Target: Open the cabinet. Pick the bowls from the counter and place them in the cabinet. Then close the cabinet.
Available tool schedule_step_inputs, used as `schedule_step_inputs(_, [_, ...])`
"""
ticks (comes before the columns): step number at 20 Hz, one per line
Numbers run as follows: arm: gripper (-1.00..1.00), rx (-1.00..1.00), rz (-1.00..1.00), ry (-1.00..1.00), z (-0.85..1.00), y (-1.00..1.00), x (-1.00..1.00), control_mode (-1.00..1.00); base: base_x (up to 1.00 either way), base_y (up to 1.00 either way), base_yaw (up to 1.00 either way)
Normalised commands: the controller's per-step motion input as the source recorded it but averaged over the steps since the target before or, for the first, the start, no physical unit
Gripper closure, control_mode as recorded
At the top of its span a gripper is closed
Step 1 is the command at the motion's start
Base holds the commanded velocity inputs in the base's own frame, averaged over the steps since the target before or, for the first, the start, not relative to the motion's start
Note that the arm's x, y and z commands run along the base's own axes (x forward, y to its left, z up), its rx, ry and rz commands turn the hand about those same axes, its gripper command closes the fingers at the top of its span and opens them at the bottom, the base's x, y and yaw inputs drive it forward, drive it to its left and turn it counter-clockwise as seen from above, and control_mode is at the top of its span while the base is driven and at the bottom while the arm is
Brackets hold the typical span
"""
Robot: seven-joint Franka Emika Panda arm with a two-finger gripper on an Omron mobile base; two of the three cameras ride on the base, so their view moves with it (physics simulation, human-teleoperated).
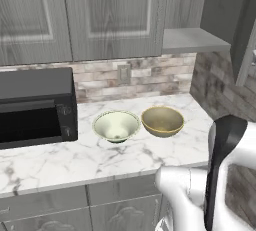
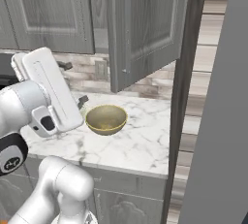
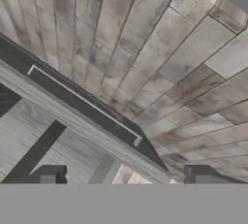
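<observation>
We see a brick backsplash (image 1: 150,77) in grey and tan bearing a wall outlet (image 1: 123,73). A black microwave (image 1: 35,106) stands at the left. Grey base cabinets (image 1: 75,207) lie below, and a wall of pale, plank-like bricks beyond.

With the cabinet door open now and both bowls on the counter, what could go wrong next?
1. The open door hangs over the counter above the tan bowl; lifting a bowl could knock it against the door's lower edge.
2. The white bowl and the tan bowl stand very close together, so the open claw might push one while taking the other.
3. The microwave stands near the white bowl and leaves little room on that side.
</observation>
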Motion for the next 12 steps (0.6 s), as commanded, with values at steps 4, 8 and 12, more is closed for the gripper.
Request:
schedule_step_inputs(4, [-1.0,0.09,0.05,0.1,-0.01,0.54,0.48,-1.0,0.0,0.0,0.0])
schedule_step_inputs(8, [-1.0,0.24,-0.04,0.01,-0.03,0.2,0.44,-1.0,0.0,0.0,0.0])
schedule_step_inputs(12, [-1.0,0.23,-0.21,0.0,-0.02,-0.01,0.49,-1.0,0.0,0.0,0.0])
